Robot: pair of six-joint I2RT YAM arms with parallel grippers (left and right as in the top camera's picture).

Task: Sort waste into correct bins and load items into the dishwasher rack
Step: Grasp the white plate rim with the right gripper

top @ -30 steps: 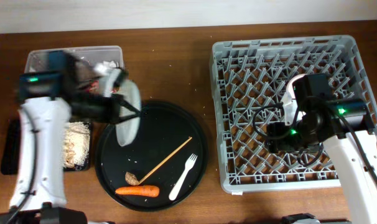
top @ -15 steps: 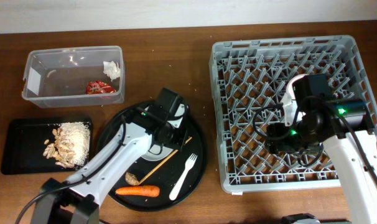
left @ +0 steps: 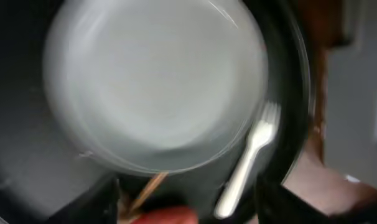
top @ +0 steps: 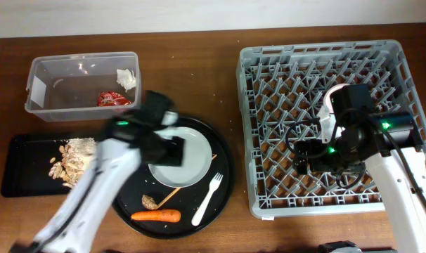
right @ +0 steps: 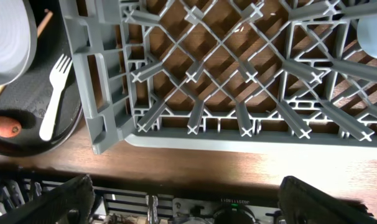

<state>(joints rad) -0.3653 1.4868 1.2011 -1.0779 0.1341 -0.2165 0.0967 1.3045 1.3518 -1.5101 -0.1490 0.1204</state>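
At 6 o'clock on the round tray (top: pixel 224 176) lies the carrot (top: pixel 155 216), with a shell piece (top: pixel 149 202) just beyond it; both are yet to be binned. The fork (top: pixel 206 200) sits at 4 o'clock and the stick (top: pixel 169 195) pokes from under the plate (top: pixel 174 158), which lies flat at centre. None of the three is racked.

Further out at 9 o'clock, the black tray (top: pixel 23 169) has the shells (top: pixel 76 160). At 11 o'clock the tub (top: pixel 34 88) holds the wrapper (top: pixel 112 99) and tissue (top: pixel 126 77). The rack (top: pixel 249 140) shows mostly bare lattice.

The left gripper (left: pixel 191 208) hangs over the plate's left side, blurred. Its fingers look wide apart, gripping nothing. The right gripper (right: pixel 188 202) is spread wide over the rack's 7 o'clock corner, empty.
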